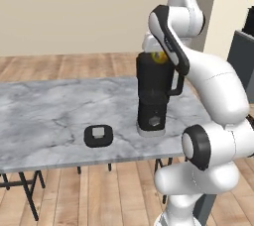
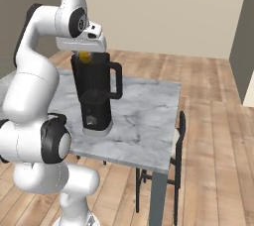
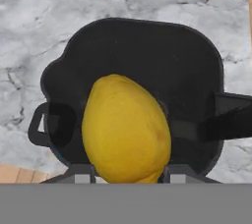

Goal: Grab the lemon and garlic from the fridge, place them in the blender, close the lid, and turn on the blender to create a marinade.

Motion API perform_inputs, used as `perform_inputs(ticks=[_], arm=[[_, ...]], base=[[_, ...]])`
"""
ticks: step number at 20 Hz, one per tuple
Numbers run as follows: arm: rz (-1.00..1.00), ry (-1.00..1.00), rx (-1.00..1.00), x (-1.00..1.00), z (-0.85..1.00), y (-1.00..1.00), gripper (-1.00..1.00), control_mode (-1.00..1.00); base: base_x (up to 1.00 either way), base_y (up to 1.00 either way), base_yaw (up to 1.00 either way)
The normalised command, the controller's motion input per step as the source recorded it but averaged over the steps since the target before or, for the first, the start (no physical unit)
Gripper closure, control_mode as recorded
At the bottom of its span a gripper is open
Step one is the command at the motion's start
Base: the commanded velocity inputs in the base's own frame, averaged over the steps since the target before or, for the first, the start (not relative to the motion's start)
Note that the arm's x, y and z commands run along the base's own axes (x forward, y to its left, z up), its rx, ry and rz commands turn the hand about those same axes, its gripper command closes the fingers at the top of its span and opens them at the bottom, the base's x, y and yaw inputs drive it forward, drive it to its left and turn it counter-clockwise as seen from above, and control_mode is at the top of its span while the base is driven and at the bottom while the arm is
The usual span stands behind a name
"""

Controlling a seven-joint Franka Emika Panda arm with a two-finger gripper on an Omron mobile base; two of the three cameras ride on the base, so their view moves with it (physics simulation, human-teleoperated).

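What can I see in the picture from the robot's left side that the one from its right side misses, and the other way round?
Left base view alone: the black lid with its grey knob, lying on the marble table beside the blender.

Right base view alone: a dark chair tucked at the table's right-hand edge.

Both: the blender standing open on the table, and the tool holding the lemon right at the jug's mouth.

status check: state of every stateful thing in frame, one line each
lemon: held in the gripper, directly above the blender's open mouth
gripper: shut on the lemon
blender: upright on the table, jug open, no lid on
lid: off, lying flat on the table beside the blender, knob up
table: carries the blender and lid
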Motion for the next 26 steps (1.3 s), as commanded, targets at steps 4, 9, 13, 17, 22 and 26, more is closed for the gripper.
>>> perform_inputs(ticks=[4,9,13,17,22,26], arm=[[0.00,0.11,0.00,0.52,-0.45,0.00,1.00,-1.00],[0.01,0.03,0.00,0.08,-0.54,0.00,1.00,-1.00],[0.02,0.00,0.00,0.00,-0.51,0.00,1.00,-1.00],[0.00,0.01,-0.01,0.00,-0.28,0.00,-1.00,-1.00],[0.00,0.00,0.00,0.00,-0.01,0.00,-1.00,-1.00],[0.00,0.00,0.00,0.00,0.00,0.00,-1.00,-1.00]], base=[[0.00,0.00,0.00],[0.00,0.00,0.00],[0.00,0.00,0.00],[0.00,0.00,0.00],[0.00,0.00,0.00],[0.00,0.00,0.00]])
